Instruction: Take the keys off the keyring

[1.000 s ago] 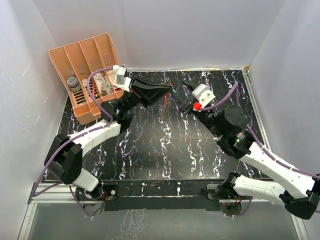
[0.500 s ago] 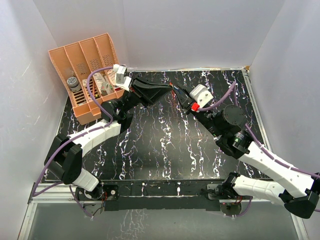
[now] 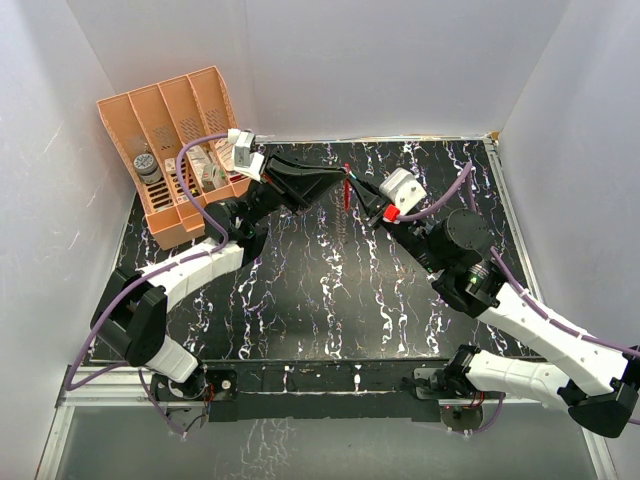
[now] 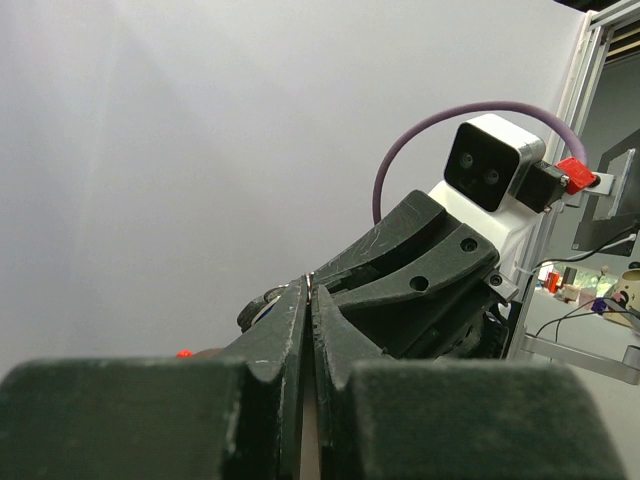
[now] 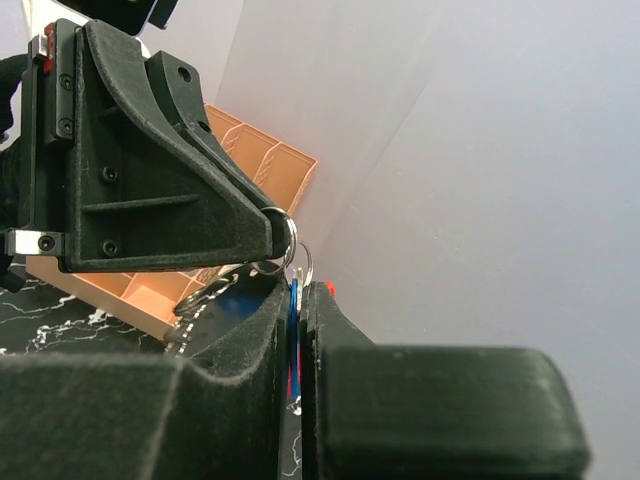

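Both grippers meet above the table's back middle. My left gripper (image 3: 336, 186) is shut on the thin silvery ring of the keyring (image 3: 346, 192); the ring's edge shows at its fingertips (image 4: 311, 279). In the right wrist view the ring (image 5: 287, 245) hangs from the left gripper's tip. My right gripper (image 5: 298, 292) is shut on a blue-headed key (image 5: 294, 318), with a red bit (image 5: 329, 290) of the fob beside it. A thin chain (image 3: 341, 225) dangles below. From above, the right gripper (image 3: 356, 194) touches the keyring from the right.
An orange divided organiser (image 3: 170, 140) with small items in its slots stands at the back left, close behind the left arm. White walls close in the black marbled table (image 3: 300, 290) on three sides.
My right gripper has shut on the blue key. The left gripper has kept its grip and stayed in place.
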